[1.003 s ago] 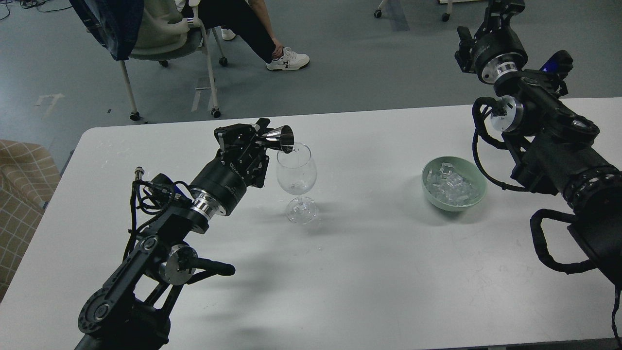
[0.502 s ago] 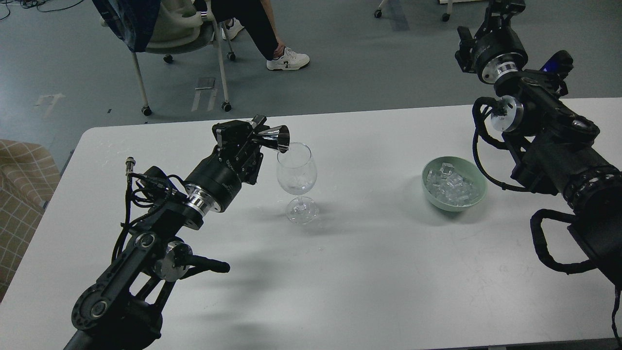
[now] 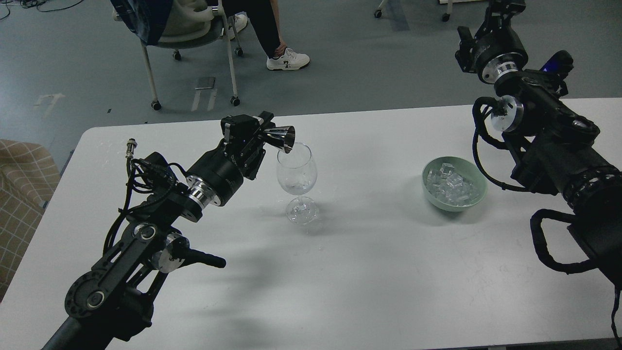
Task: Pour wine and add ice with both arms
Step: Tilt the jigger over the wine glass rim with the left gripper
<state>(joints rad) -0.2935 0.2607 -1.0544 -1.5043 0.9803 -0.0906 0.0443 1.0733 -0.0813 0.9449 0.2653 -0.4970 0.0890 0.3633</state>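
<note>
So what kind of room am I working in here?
Most likely a lab or office workspace, not a bar: a plain white table on a grey floor, a wheeled office chair with a seated person's legs behind it, and more caster wheels at the far edge.

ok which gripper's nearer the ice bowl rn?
Right. The right gripper is raised beyond the green ice bowl, off the table's far edge; the left gripper is across the table at the wine glass.

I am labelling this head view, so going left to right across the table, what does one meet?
Left pincer holding the metal jigger → wine glass → green bowl of ice → right arm.
</note>
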